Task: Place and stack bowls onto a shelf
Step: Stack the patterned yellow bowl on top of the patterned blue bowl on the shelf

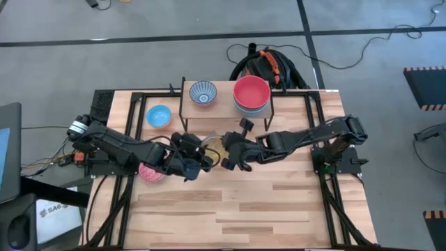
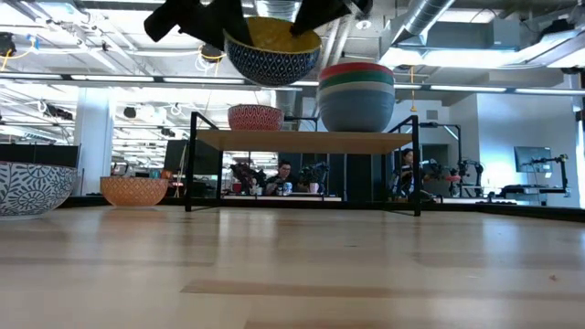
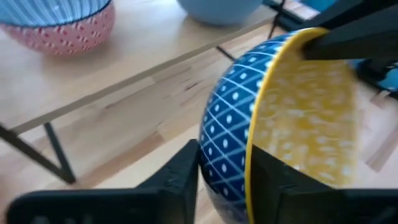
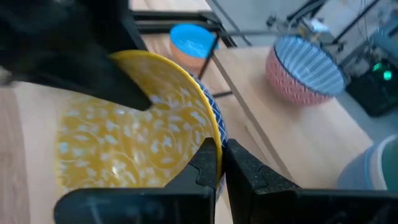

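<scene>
Both hands meet at the desk's centre, each clamped on the rim of one bowl (image 3: 249,130), yellow inside and blue-patterned outside, held in the air. The left hand (image 3: 227,171) pinches one side of the rim, the right hand (image 4: 221,163) the opposite side. At 12 o'clock stands the shelf (image 1: 226,111) with a striped bowl (image 1: 203,91) and a red-topped stack (image 1: 251,95). A light blue bowl (image 1: 159,116) sits at 10 o'clock; a pink bowl (image 1: 150,172), seemingly half hidden beneath the left arm, at 9.

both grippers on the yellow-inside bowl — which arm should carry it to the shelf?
Probably left. The right gripper pinches the yellow-lined bowl rim on the right; the left gripper clamps the rim opposite.
</scene>
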Controlling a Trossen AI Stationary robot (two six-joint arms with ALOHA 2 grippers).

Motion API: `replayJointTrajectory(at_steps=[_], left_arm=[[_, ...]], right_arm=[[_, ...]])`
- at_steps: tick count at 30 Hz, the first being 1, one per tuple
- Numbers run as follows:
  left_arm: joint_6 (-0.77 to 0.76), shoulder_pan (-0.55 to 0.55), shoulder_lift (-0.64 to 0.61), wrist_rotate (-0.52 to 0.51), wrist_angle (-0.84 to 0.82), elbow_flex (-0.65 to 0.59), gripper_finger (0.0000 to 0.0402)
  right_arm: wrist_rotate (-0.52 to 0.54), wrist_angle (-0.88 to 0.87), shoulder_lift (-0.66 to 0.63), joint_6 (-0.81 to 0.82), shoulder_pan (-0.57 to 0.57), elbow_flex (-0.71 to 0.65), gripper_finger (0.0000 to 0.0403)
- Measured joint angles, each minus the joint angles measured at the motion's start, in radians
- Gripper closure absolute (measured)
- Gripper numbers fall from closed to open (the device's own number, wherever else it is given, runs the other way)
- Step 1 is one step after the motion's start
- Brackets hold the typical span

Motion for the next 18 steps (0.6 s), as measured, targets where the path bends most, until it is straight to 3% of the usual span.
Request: replayJointTrajectory(at_steps=[6, 13, 18], left_arm=[[0.001, 0.000, 0.001, 0.011, -0.029, -0.004, 0.0389], [-0.021, 0.015, 0.001, 0.016, -0.007, -0.003, 0.0397], [-0.025, 0.035, -0.006, 0.019, -0.015, -0.002, 0.0399]], right_arm=[[-0.038, 0.027, -0.002, -0.107, 0.031, 0.005, 0.0372], [-0.055, 0.040, 0.000, -0.157, 0.054, 0.026, 0.0377], [-0.119, 0.020, -0.015, -0.116, 0.046, 0.026, 0.0335]])
